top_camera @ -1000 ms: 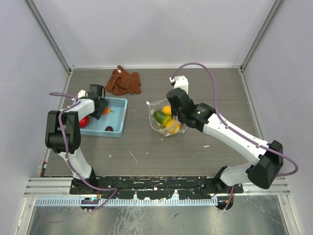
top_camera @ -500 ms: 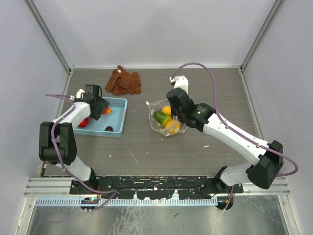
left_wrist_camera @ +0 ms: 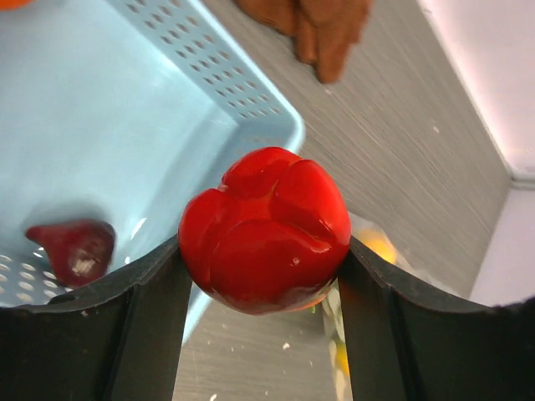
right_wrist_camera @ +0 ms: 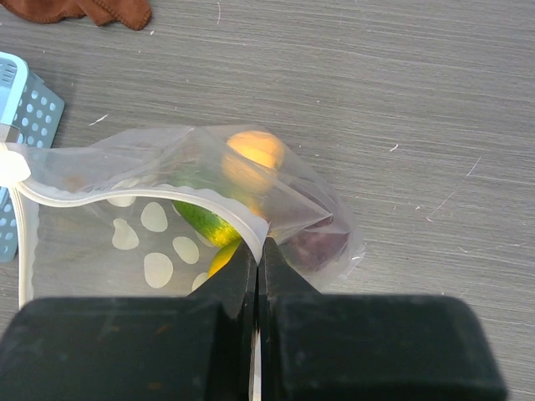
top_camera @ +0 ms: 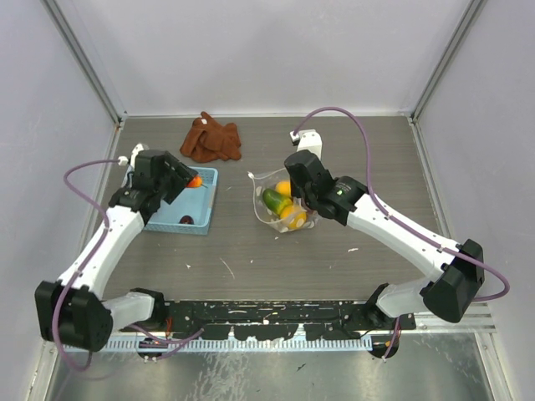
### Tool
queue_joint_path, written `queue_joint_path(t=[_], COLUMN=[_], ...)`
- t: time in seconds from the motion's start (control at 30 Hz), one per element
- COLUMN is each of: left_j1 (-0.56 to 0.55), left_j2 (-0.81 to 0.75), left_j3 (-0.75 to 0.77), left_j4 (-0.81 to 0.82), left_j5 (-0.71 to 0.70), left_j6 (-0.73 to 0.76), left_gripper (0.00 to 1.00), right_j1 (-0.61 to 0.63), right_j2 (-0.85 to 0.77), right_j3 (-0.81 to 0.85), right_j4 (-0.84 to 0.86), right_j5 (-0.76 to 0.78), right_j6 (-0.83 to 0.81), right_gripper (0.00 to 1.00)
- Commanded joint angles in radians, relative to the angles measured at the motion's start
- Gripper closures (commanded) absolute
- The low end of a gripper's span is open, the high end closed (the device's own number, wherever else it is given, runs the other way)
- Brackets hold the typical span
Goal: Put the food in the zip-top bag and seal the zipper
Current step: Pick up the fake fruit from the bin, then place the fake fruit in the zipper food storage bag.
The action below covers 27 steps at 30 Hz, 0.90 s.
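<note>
My left gripper (top_camera: 191,180) is shut on a red toy fruit (left_wrist_camera: 264,230) and holds it above the far right part of the light-blue basket (top_camera: 203,200). A dark purple-red toy (left_wrist_camera: 71,251) and an orange toy (left_wrist_camera: 12,2) lie in the basket. My right gripper (right_wrist_camera: 257,246) is shut on the pale zipper strip (right_wrist_camera: 125,199) of the clear dotted zip-top bag (top_camera: 284,205) and holds its mouth open toward the basket. The bag holds orange (right_wrist_camera: 253,150), green-orange (right_wrist_camera: 205,221) and dark purple (right_wrist_camera: 318,246) toys.
A brown cloth (top_camera: 211,139) lies at the back, behind the basket and bag. The basket's corner (right_wrist_camera: 25,125) shows left of the bag in the right wrist view. Grey walls close the table on three sides.
My left arm has stretched out and lifted from about the middle of the basket to its far right part, carrying the red toy. The right arm and the bag have not moved.
</note>
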Motion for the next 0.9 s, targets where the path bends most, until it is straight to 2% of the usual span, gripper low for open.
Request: queue_joint_path(t=[0.0,0.2,0.4,0.6,0.87], left_j1=[-0.106,-0.289,-0.427,-0.572,-0.665], left_j2=[-0.131,-0.237,-0.273,-0.243,-0.119], left_j3=[-0.016,-0.048,-0.068,-0.078,-0.021], left_j4=[0.048,0.153,0.251,0.355,0.414], left_j5=[-0.062,-0.141,-0.133,-0.135,-0.146], left_j6=[0.096,0.226,0.294,0.325,0.319], left_gripper=[0.58,0.61,0.61,0.61,0.62], right_j1=[-0.001,-0.001,-0.003,-0.002,-0.002], right_j2=[-0.026,-0.028,-0.026,-0.028,-0.035], right_j3=[0.003,0.003,0.004,0.002,-0.005], right_j4=[0.063,0.065,0.068,0.074,0.082], right_j5=[-0.011,-0.022,-0.033,-0.04,-0.053], right_j6=[0.02,0.023,0.024,0.025,0.025], right_gripper=[0.99,0.99,0.99,0.99,0.99])
